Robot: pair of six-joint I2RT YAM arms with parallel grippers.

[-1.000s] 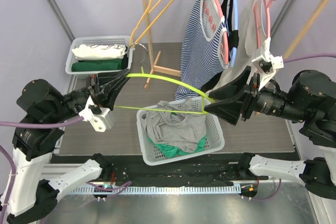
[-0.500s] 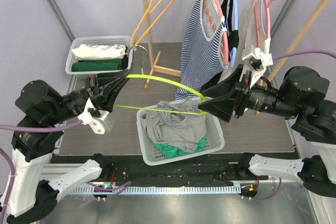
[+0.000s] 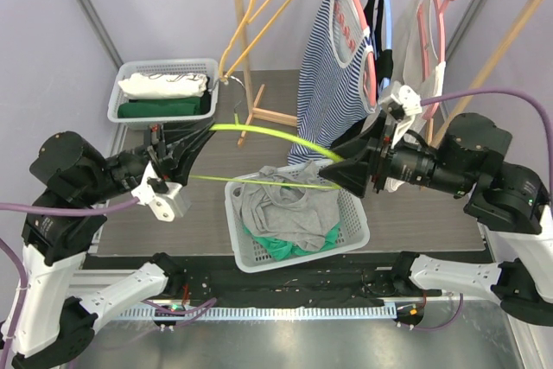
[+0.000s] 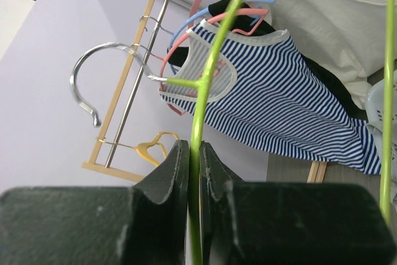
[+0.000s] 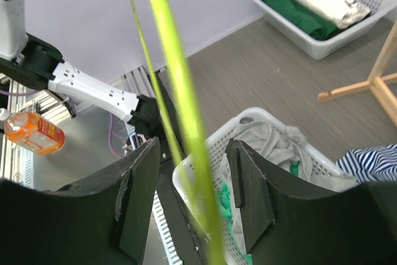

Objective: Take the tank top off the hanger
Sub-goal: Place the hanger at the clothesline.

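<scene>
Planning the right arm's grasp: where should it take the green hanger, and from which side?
Probably the hanger's free right end, over the basket, coming in from the right. The left tool is shut on the rod near the hook, and the thin rod already runs between the right tool's open jaws.

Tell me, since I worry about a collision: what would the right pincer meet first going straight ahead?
Probably the green hanger, which lies between its open jaws; beyond it, the left pincer, though depth is unclear.

Bare lime-green hanger (image 5: 184,97) above grey tank top (image 3: 289,205)
</scene>
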